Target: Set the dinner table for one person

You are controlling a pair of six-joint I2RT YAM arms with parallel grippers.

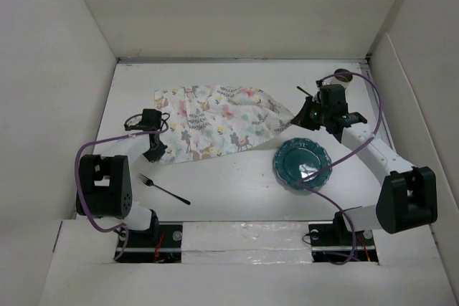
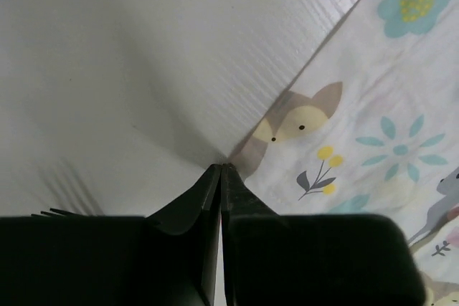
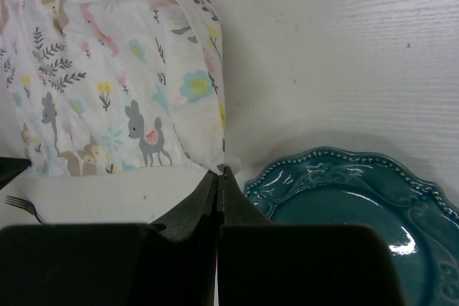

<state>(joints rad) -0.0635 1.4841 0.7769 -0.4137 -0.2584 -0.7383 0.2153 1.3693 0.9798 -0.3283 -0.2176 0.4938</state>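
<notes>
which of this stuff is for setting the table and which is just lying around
For the job: table, cloth mat, plate, fork.
Lying about: nothing certain; dark round thing behind right arm, unclear.

top view: a fixed camera high above and behind both arm bases, looking steeply down, far enough off to take in the whole dinner table (image 1: 237, 191). left wrist view: very close behind the left gripper (image 2: 221, 167), facing down past its tips, with the printed mat (image 2: 373, 105) ahead and to their right. right wrist view: farther off the surface behind the right gripper (image 3: 221, 170), mat ahead and left of the tips, teal plate (image 3: 344, 206) just right of them. all three views share the mat; top and right wrist share the plate.
</notes>
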